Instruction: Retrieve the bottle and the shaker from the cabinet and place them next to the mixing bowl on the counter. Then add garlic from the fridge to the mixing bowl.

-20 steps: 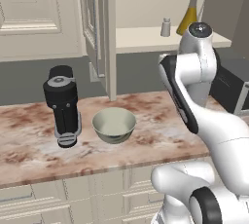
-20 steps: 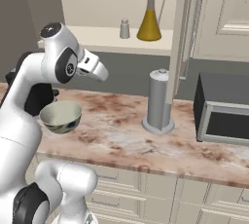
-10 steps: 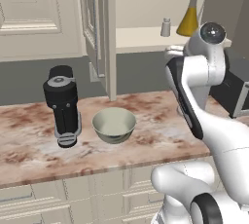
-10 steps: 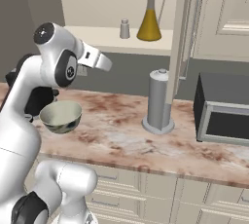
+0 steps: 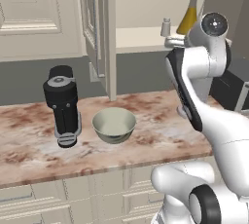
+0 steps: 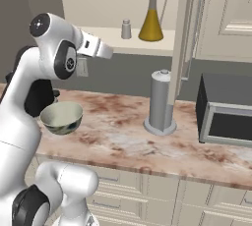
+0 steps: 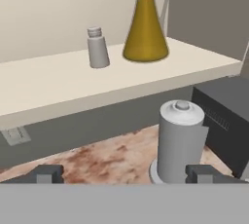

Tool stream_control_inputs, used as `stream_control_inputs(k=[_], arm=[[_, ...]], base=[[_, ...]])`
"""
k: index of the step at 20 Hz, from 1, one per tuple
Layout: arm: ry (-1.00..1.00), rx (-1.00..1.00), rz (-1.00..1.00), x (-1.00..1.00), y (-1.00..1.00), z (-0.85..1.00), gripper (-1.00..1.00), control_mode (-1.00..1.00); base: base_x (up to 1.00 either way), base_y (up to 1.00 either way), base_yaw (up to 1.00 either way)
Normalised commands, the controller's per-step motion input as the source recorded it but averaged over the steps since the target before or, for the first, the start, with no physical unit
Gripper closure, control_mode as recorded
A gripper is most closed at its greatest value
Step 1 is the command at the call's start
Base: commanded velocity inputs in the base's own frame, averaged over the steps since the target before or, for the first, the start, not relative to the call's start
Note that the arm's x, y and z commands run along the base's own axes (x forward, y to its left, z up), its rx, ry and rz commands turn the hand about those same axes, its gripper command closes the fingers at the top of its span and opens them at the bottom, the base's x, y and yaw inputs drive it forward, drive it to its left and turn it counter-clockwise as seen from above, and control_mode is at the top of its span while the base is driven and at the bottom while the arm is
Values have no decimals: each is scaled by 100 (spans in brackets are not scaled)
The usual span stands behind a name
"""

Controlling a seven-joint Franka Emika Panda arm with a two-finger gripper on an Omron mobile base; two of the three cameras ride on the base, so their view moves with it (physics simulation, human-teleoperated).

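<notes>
A yellow oil bottle (image 6: 151, 16) (image 5: 190, 14) (image 7: 144, 28) and a small grey shaker (image 6: 126, 29) (image 5: 166, 26) (image 7: 98, 47) stand side by side on the open cabinet's shelf (image 6: 162, 48). The pale mixing bowl (image 5: 114, 124) (image 6: 61, 116) sits on the marble counter (image 5: 29, 150). My gripper (image 6: 109, 52) (image 7: 125, 174) is raised to shelf height, short of the shelf, facing the shaker and bottle. It is open, with nothing between its fingers. The garlic and the fridge are out of view.
The cabinet door (image 5: 104, 33) (image 6: 184, 33) stands open beside the shelf. A grey paper towel roll (image 6: 161, 102) (image 7: 180, 140) and a dark microwave (image 6: 226, 117) stand on the counter below. A black coffee machine is left of the bowl.
The arm has lifted and the hand has swung up and forward toward the cabinet shelf. The gripper stays open; bottle, shaker and bowl have not moved.
</notes>
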Motion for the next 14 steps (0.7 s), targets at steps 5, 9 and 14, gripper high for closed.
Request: stream_control_inputs(k=[5,9,14], arm=[[1,-10,0,30,0,11,-100,-100],[-1,-6,0,33,0,13,-100,-100],[-4,0,4,45,-4,17,-100,-100]], base=[[0,0,0],[0,0,0],[0,0,0]])
